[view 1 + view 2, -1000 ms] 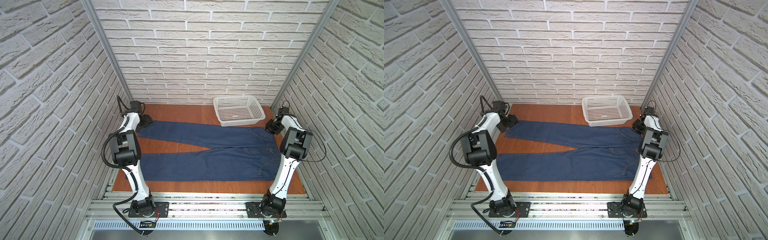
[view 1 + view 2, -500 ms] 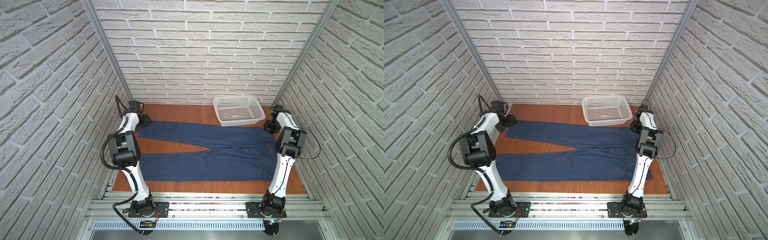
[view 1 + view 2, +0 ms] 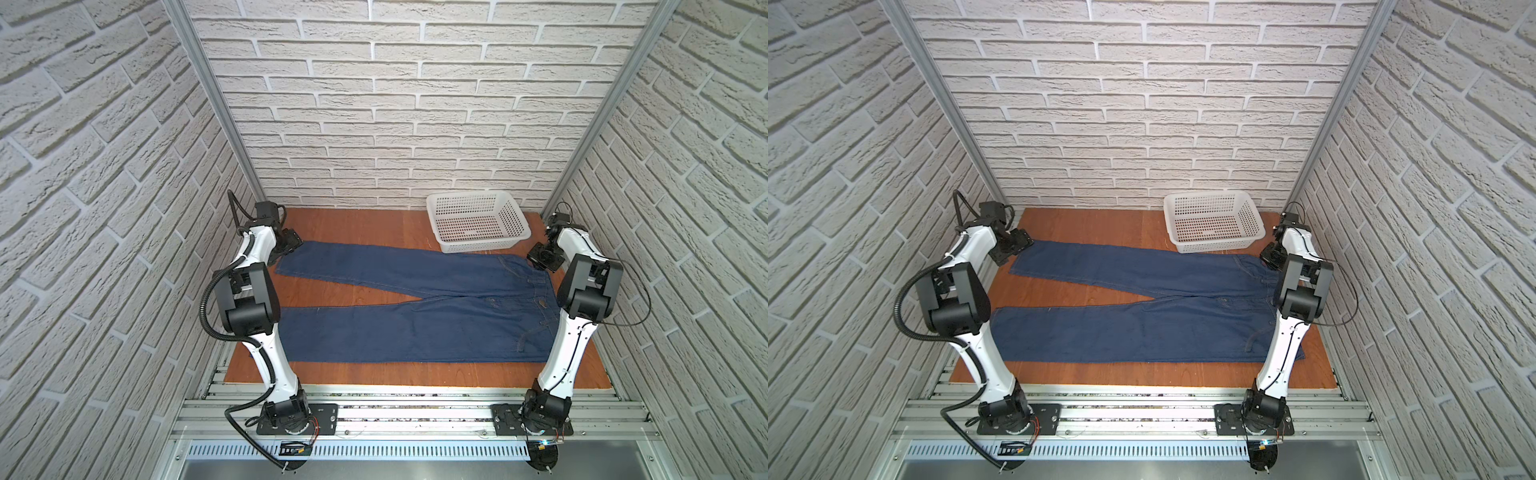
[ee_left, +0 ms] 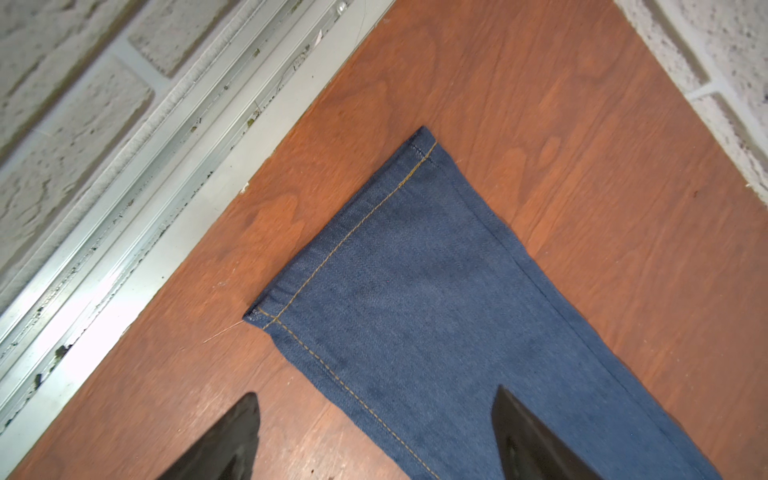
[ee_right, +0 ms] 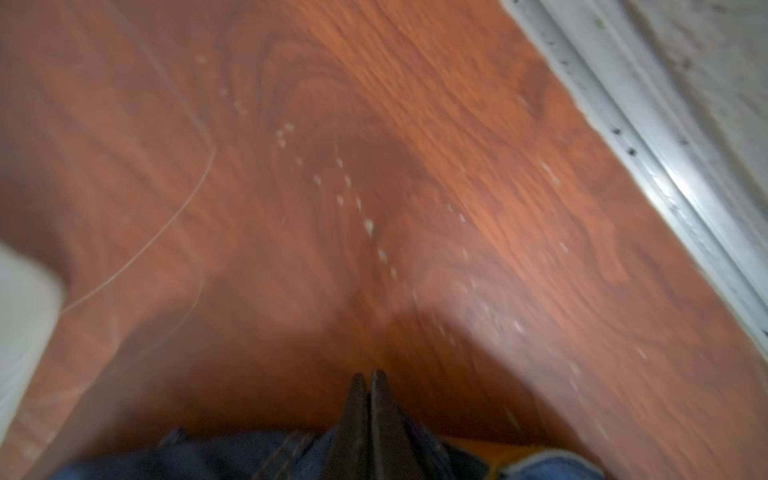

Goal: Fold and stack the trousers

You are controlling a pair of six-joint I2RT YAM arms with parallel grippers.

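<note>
A pair of dark navy-blue denim trousers [image 3: 399,328] with tan stitching lies flat on the reddish-brown wooden worktop [image 3: 374,224]. The waistband is at the right side and the two legs spread leftward in a narrow V, with bare wood between them.

The left end effector [image 3: 292,244] sits at the far-left corner, beside the hem of the farther leg. In the left wrist view its jaws stand wide apart [image 4: 375,395]: one dark finger is over bare wood, the other is over the denim, and the stitched hem [image 4: 349,232] lies flat ahead of them. It holds nothing.

The right end effector [image 3: 544,259] is at the far corner of the waistband. In the blurred right wrist view its two fingers are pressed together [image 5: 369,376], with blue denim bunched on both sides of them. I cannot tell whether any cloth is caught between them.

A white perforated plastic basket [image 3: 482,248] stands in the far-right corner, just beside the farther leg.
</note>
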